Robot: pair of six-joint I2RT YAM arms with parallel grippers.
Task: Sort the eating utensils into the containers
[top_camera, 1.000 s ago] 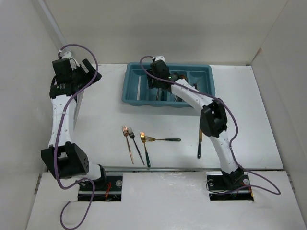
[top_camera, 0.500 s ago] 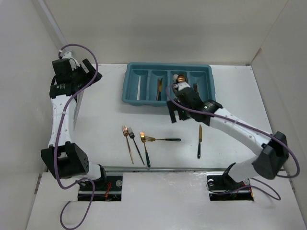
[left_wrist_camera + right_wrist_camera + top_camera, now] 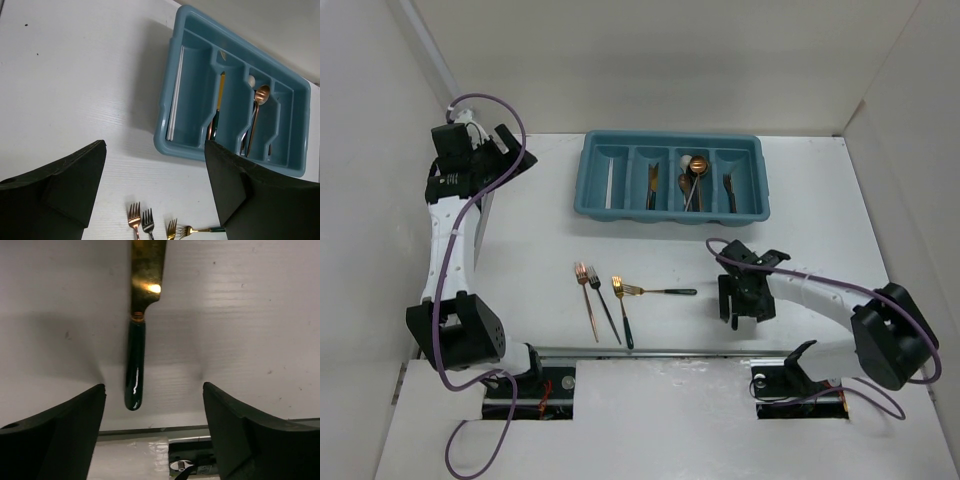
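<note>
The right tool (image 3: 153, 386), spread wide, hangs over the knife (image 3: 139, 325) at the counter's (image 3: 250, 315) 5 o'clock. The left tool (image 3: 155, 142), wide and empty, sits at 10 o'clock.

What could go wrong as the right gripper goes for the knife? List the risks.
1. The knife lies flat on the table, so the open right gripper may scrape the surface or slip off the slim handle.
2. Its handle end lies close to the near table edge; a nudge might push it off.
</note>
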